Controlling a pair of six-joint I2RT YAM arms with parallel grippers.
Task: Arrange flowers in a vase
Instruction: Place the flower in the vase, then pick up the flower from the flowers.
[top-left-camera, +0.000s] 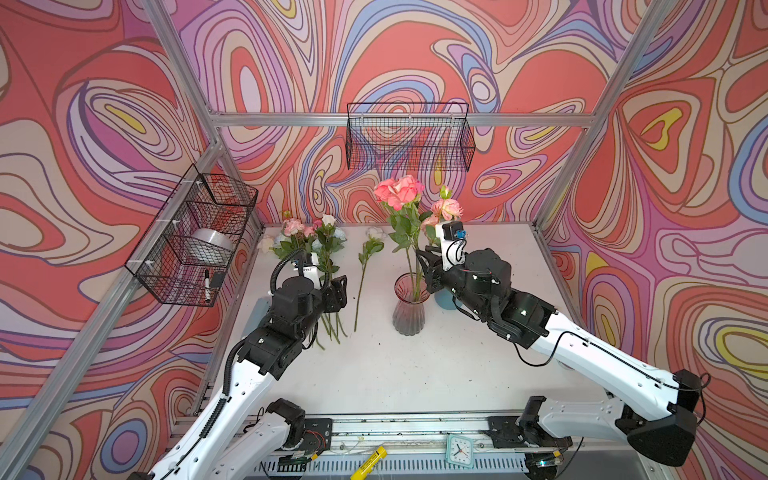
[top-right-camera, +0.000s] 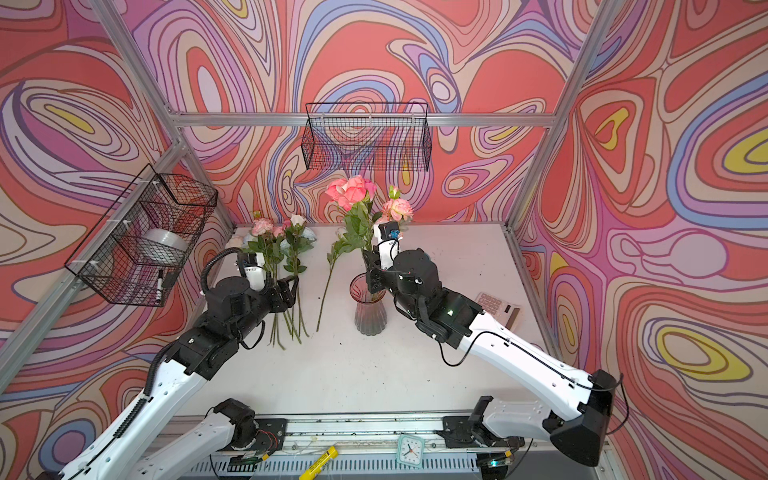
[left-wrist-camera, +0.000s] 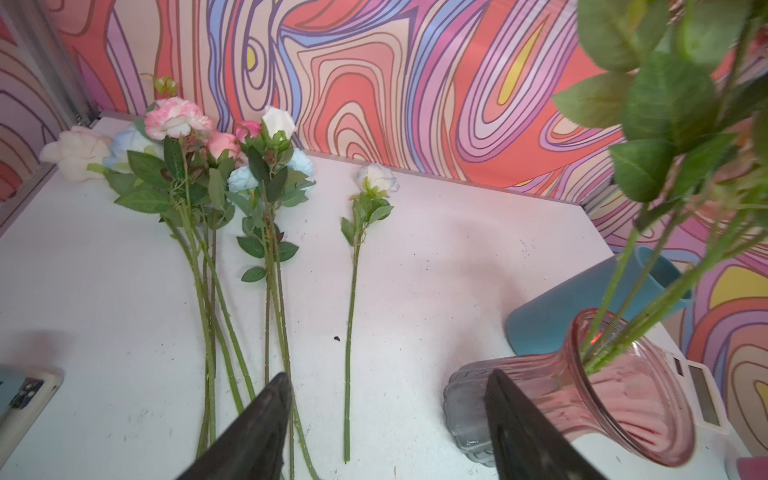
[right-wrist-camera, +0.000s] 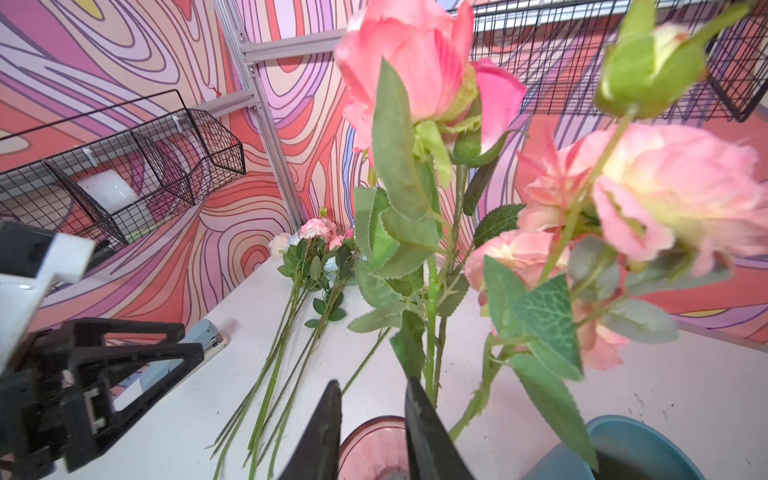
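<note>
A pink ribbed glass vase (top-left-camera: 409, 309) (top-right-camera: 370, 309) stands mid-table with several pink flowers (top-left-camera: 399, 191) (right-wrist-camera: 415, 66) upright in it. My right gripper (top-left-camera: 428, 270) (right-wrist-camera: 372, 383) hovers just over the vase's rim (right-wrist-camera: 374, 432), jaws narrowly open with nothing between them; the vase stems pass just beside one finger. More flowers lie in a bunch (top-left-camera: 316, 245) (left-wrist-camera: 208, 174) at the back left. A single pale flower (top-left-camera: 365, 266) (left-wrist-camera: 353, 270) lies between the bunch and the vase. My left gripper (top-left-camera: 338, 293) (left-wrist-camera: 388, 376) is open above the bunch's stem ends, holding nothing.
A blue cup (top-left-camera: 444, 300) (left-wrist-camera: 582, 299) stands right behind the vase, with a calculator (top-right-camera: 498, 307) to the right of it. A stapler (right-wrist-camera: 203, 332) lies at the table's left side. Wire baskets hang on the back wall (top-left-camera: 409, 137) and left wall (top-left-camera: 195, 237).
</note>
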